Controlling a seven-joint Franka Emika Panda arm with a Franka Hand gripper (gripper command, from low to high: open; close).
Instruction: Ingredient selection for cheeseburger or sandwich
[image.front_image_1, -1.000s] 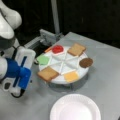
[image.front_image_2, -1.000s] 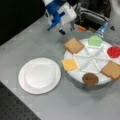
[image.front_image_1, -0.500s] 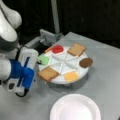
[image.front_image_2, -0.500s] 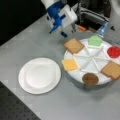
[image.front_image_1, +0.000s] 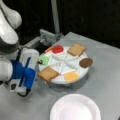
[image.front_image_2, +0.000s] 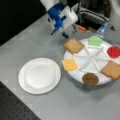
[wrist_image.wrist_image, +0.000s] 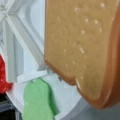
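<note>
Beside pincer (image.front_image_2: 68, 31), bread slice (image.front_image_2: 73, 45) lies flat

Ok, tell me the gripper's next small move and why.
Probably ease down onto the nearest bread slice. The gripper hovers beside that slice, the wrist view is partly filled by it, every ingredient sits in the divided tray, and the paper plate holds nothing.
</note>
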